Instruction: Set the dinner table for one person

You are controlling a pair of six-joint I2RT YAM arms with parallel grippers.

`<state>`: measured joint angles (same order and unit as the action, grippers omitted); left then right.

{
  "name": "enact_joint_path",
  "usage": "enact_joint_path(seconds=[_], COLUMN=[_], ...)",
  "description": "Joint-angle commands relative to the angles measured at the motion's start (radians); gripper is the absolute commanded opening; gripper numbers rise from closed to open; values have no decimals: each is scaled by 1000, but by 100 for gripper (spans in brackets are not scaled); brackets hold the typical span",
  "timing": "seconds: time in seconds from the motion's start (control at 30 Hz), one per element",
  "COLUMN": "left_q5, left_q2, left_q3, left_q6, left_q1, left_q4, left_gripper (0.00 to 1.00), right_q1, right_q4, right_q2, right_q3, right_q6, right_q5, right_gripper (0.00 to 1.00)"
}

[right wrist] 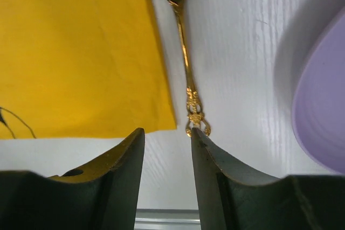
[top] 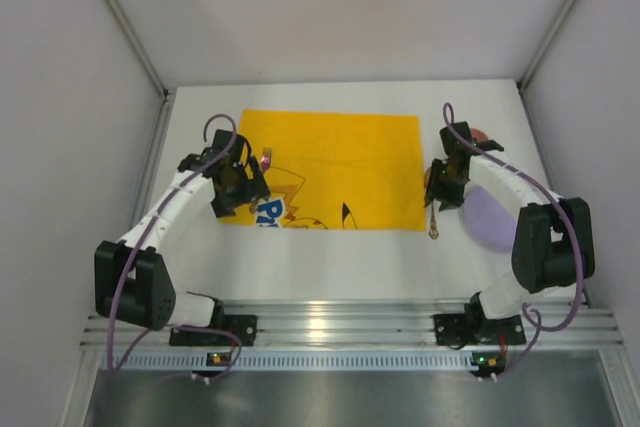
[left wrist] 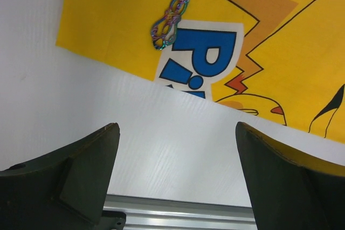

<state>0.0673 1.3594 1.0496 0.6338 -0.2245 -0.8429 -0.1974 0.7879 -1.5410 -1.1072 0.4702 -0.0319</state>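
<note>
The white dinner table (top: 330,257) carries a yellow cartoon-print cloth (top: 340,162). An iridescent utensil (top: 266,159) lies on the cloth's left part, and its ornate handle (left wrist: 170,20) shows in the left wrist view. My left gripper (top: 245,187) hovers over the cloth's near left corner, open wide with nothing between its fingers. A gold spoon (right wrist: 186,52) lies on the table just right of the cloth's edge (right wrist: 75,52). My right gripper (right wrist: 168,131) is open with a narrow gap, empty, its right fingertip at the spoon's handle end.
A lilac plate (top: 490,217) lies at the right, partly under my right arm; its rim (right wrist: 323,106) is close to the spoon. A small reddish-brown thing (top: 478,135) peeks out behind the right arm. The aluminium rail (left wrist: 178,216) runs along the near edge.
</note>
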Motion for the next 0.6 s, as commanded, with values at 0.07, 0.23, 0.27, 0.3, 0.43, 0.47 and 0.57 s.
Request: enact_joint_path(seconds=[0.07,0.23,0.27,0.3,0.43,0.47,0.57], left_q5=[15,25,26,28,40,43,43], left_q2=[40,67,73,75,84,87,93], left_q3=[84,92,92,92,99,104,112], left_q6=[20,32,32,33,32,33,37], left_q1=[-52,-82,-85,-87,-87,-87,-87], left_q4=[57,65,67,67,68,67,64], left_gripper=[93,93,93,93,93,93,93], right_q1=[46,62,62,62,61,59,61], right_q4=[30,16,7,2,-19,-32,-33], right_q2=[-14,-91,-103,-126,-175,-185,-226], right_q3=[-16,-45,-48,-52,-80,-85,-120], right_q6=[-62,-81,-82,-85,-81,-81,-85], right_q5=[87,95,90,84,67,66,64], right_gripper=[41,40,41,40,39,39,38])
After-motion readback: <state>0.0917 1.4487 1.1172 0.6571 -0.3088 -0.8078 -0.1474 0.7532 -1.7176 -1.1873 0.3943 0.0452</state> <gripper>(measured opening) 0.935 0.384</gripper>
